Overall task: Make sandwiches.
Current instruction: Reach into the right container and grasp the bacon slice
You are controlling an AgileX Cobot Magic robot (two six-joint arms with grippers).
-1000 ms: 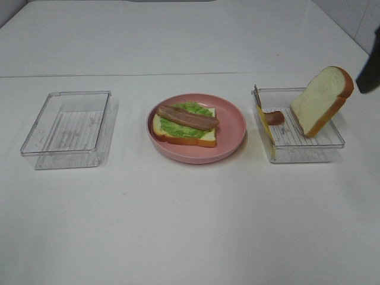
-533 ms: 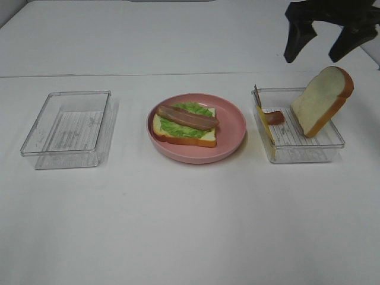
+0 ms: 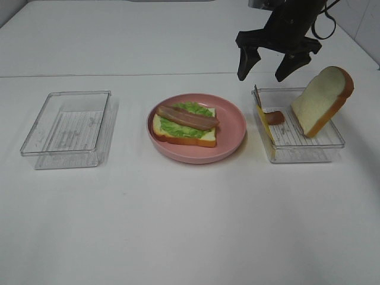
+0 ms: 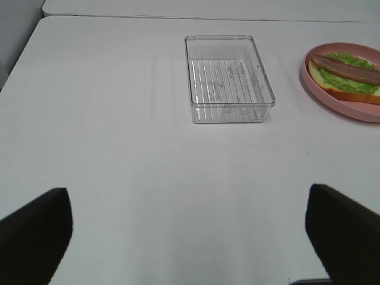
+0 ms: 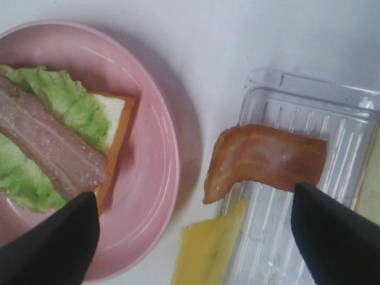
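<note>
— Pink plate [image 3: 234, 133], about midway between the left and right edges of the table [image 3: 190, 225]: how does the sandwich [image 3: 185, 126] on it look?

— Half built, with no top. One white bread slice [image 3: 205, 139] with an orange-brown crust lies flat. Ruffled green lettuce [image 3: 177, 128] covers it, and a reddish-brown bacon strip [image 3: 187, 117] runs lengthwise over the lettuce.

— And the other pieces?

— They sit in the clear tray [image 3: 309, 153] toward the table's right edge. A second bread slice [image 3: 320, 101] stands tilted at the tray's right side. A second bacon strip [image 3: 274, 117] lies bent across the tray's left rim. A thin yellow cheese slice [image 3: 265, 127] stands on edge at that same wall; I cannot tell whether it is inside or outside.

— The right gripper [image 3: 261, 76]?

— It hangs over the far left corner of that tray, fingers spread wide, gripping nothing and clear of the food.

— The left gripper [image 4: 190, 234]?

— Only its own wrist view shows it. Two dark fingers stand wide apart with nothing between them, over bare table and well apart from the other tray [image 3: 65, 127] toward the left edge.
</note>
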